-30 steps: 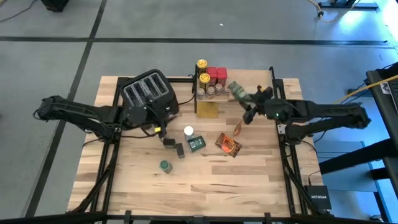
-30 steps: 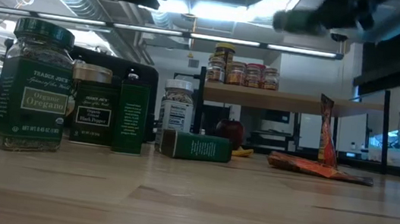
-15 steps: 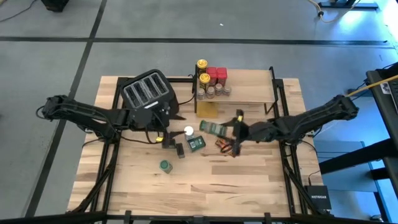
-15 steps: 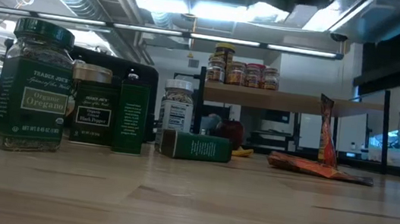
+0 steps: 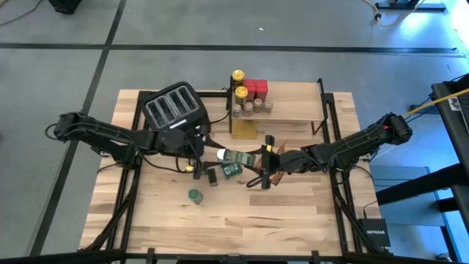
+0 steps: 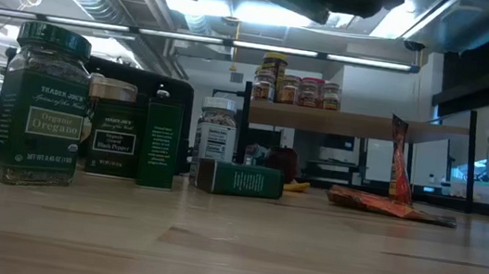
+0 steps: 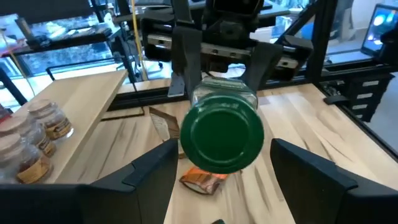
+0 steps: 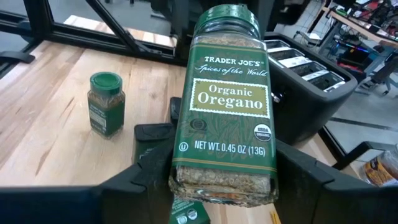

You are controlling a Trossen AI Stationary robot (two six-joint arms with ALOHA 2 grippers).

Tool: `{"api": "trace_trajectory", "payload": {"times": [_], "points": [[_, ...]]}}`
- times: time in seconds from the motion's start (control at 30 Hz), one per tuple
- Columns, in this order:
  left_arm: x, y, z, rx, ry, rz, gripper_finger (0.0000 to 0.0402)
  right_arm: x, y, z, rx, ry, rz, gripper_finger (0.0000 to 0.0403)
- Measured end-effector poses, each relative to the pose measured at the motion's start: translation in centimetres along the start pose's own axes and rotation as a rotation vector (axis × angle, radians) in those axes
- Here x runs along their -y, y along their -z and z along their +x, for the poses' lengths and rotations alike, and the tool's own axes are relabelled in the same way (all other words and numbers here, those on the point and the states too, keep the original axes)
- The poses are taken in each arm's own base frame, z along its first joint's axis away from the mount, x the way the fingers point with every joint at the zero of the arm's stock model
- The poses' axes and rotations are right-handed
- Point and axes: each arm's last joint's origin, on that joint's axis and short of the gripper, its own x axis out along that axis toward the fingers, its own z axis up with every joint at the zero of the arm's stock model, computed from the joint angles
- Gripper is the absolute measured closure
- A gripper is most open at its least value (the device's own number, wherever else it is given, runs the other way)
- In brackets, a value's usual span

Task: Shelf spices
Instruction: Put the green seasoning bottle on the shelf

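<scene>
The right gripper [image 5: 253,159] was out over the middle of the table [image 5: 293,213], and it held an oregano jar [image 8: 225,106] tight by its bottom end. The jar lay on its side up in the air, with its green lid [image 7: 222,131] aimed at the left gripper [image 5: 204,156]. The left gripper was very near and faced the lid, with its fingers spread wide and nothing in them. It looked like the jar was about to go from one arm to the other, or the arms were just crossing paths; I could not be sure which. The shelf [image 5: 293,110] stood at the far side of the table, next to the toaster [image 5: 174,108]. A few jars with yellow and red lids [image 5: 248,89] already sat on one end of it, and the rest of the plank was bare. Many spices were not yet put away: a second green-lidded jar [image 5: 194,195], a green tin [image 5: 231,169] lying flat, a white-lidded jar [image 5: 222,155], and orange foil packets [image 6: 376,204]. If it was a hand-over, the left fingers would need to close around the lid before the right ones let go. Then the jar should go upright on the bare part of the shelf.
</scene>
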Motion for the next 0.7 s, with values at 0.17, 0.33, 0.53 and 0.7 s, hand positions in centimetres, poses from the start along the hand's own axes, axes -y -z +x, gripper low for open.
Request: {"api": "trace_trajectory", "payload": {"times": [0.17,0.33,0.53,0.7], "points": [[0.1,0.1,0.7,0.022,0.002,0.016,0.0153,-0.3,0.0,0.4,0.022,-0.022,0.009,0.0192],[0.3,0.2,0.9,0.027,0.058,0.019,0.0153,-0.5,0.4,0.9,0.005,-0.025,-0.002,0.0191],[0.4,0.3,1.0,0.03,0.07,0.025,0.0153,-0.5,0.1,0.9,0.038,-0.041,0.01,0.0191],[0.4,0.2,1.3,0.051,0.069,0.044,0.0153,-0.6,-0.1,0.9,0.058,-0.061,0.013,0.0191]]}}
